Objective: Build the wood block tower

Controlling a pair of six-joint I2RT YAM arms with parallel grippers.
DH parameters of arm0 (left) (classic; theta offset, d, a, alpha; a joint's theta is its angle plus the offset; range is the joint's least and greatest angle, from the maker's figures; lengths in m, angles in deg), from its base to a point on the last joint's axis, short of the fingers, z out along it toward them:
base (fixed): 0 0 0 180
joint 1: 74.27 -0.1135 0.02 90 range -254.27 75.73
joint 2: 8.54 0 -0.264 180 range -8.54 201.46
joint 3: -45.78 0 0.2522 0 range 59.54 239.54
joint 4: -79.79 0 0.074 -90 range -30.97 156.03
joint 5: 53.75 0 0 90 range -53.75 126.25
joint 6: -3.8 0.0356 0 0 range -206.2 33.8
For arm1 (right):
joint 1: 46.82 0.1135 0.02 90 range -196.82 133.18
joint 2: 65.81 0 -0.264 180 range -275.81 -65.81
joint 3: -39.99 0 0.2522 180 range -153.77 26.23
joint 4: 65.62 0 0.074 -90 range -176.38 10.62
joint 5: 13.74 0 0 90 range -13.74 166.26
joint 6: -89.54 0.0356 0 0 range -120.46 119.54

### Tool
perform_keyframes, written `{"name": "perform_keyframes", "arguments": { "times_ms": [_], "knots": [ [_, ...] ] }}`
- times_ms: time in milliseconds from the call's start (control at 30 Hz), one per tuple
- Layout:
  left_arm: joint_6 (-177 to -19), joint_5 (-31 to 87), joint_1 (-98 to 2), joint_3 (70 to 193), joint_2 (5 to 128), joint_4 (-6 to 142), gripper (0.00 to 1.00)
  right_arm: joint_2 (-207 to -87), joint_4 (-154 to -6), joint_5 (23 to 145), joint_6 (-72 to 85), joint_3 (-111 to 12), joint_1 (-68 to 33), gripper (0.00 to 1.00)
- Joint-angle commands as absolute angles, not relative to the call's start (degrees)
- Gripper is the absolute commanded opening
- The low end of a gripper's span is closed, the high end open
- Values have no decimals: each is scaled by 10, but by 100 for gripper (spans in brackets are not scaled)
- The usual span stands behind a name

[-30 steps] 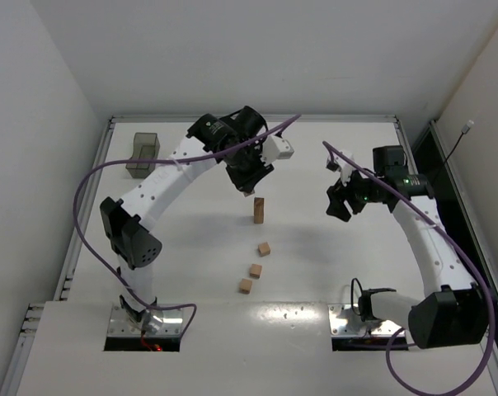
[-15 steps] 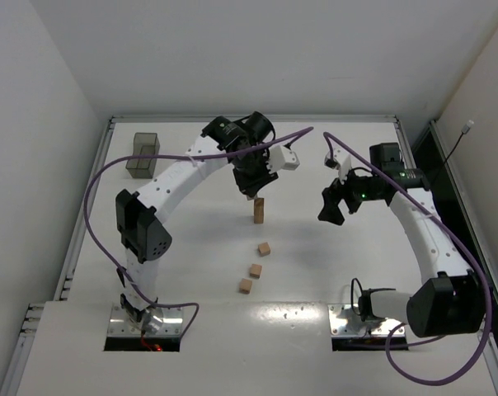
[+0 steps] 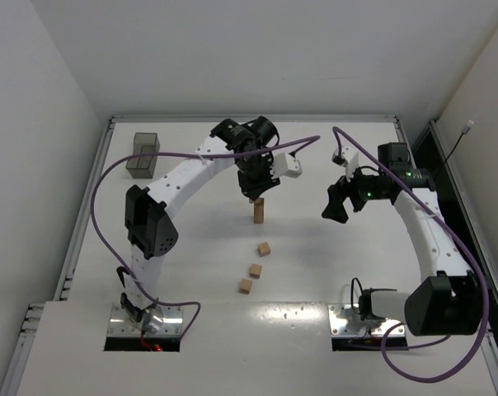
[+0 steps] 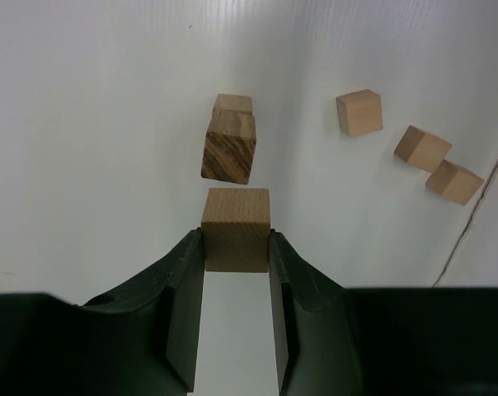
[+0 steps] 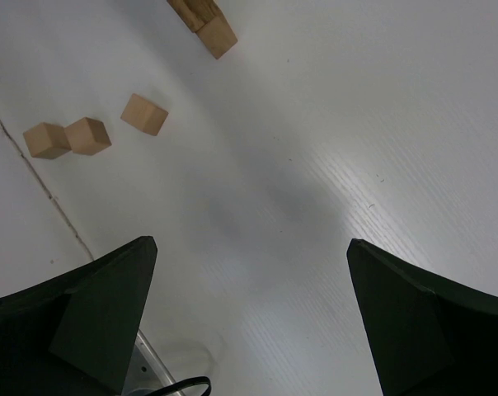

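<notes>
The tower [image 3: 258,210] is a slim column of tan wood cubes at the table's middle; in the left wrist view it [image 4: 229,147] shows from above. My left gripper [image 3: 252,195] is shut on a wood block [image 4: 236,229] and holds it just above and beside the tower's top. Three loose wood blocks lie nearer the arms [image 3: 265,248] [image 3: 255,271] [image 3: 246,285]; they also show in the left wrist view [image 4: 359,112] and the right wrist view [image 5: 144,114]. My right gripper [image 3: 335,209] is open and empty above bare table, right of the tower.
A grey translucent tray [image 3: 142,154] stands at the back left. The table's raised edges run along the left, back and right sides. Purple cables hang from both arms above the table.
My left gripper has moved right and down with the block, closing in over the tower's top. My right gripper has turned slightly and opened wider.
</notes>
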State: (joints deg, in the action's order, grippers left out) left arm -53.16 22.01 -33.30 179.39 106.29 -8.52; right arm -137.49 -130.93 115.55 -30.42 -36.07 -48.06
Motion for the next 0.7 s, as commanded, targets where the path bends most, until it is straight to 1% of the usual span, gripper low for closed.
{"name": "perform_keyframes", "arguments": {
  "times_ms": [0, 367, 667],
  "knots": [
    [-513, 205, -324, 1821, 1076, -86, 0, -1374, -1302, 1184, -306, -385, -488, 98],
    [-507, 179, -319, 1831, 1093, -86, 0, -1384, -1302, 1194, -306, -385, -493, 98],
    [-489, 179, -314, 1836, 1104, -86, 0, -1384, -1296, 1199, -301, -375, -498, 98]
  ]
}}
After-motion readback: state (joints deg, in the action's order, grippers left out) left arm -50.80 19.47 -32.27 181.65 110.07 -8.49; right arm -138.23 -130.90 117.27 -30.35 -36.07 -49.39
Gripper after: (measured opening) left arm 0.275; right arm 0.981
